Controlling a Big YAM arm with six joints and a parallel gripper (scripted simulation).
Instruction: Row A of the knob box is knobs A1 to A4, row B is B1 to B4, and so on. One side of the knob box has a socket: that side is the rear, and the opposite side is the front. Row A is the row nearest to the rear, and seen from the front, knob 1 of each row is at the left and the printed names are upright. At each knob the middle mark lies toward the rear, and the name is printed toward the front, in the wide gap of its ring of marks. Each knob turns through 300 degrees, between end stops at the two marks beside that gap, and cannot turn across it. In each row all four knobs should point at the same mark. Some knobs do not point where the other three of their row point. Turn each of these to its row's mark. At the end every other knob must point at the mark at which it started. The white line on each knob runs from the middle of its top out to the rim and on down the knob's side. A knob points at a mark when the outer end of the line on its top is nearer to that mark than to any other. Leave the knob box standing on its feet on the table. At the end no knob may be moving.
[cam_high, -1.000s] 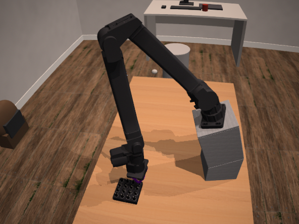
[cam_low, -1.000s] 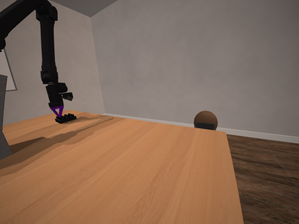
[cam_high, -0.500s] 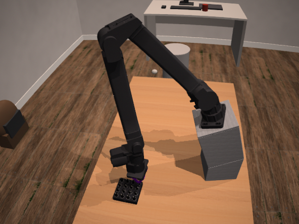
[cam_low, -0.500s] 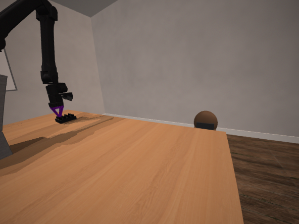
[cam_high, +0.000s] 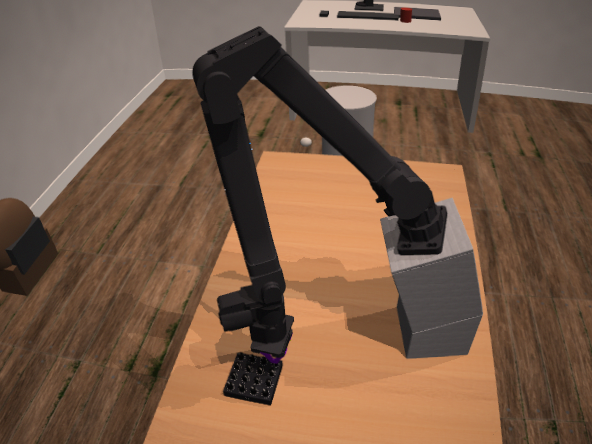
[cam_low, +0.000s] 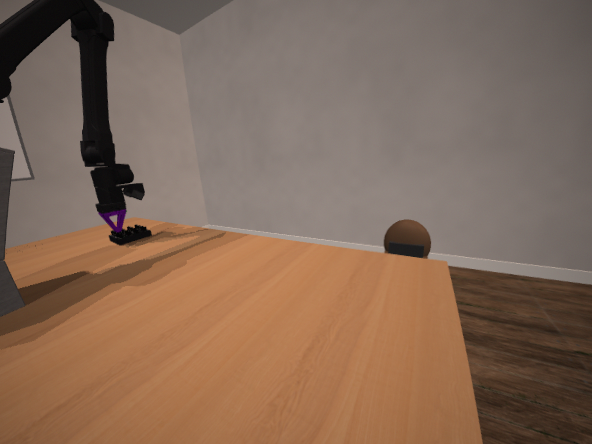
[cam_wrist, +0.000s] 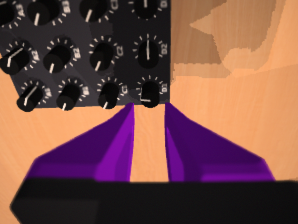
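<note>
jaws parted, gripping nothing, seemingly just beside knob d1; its line points differently from knob d2's.

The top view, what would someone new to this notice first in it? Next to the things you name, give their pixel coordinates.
Probably the big black robot arm (cam_high: 245, 200) (cam_low: 95, 90), arching over the wooden table (cam_high: 400, 400) (cam_low: 300, 325) from a grey block (cam_high: 440, 300) on the right. Next, perhaps, the black knob box (cam_high: 247, 399) (cam_low: 135, 240) (cam_wrist: 125, 75) below its purple fingers (cam_high: 274, 358) (cam_low: 121, 220), and the small red cup (cam_high: 406, 15) on the white desk (cam_high: 325, 25) behind.
</note>
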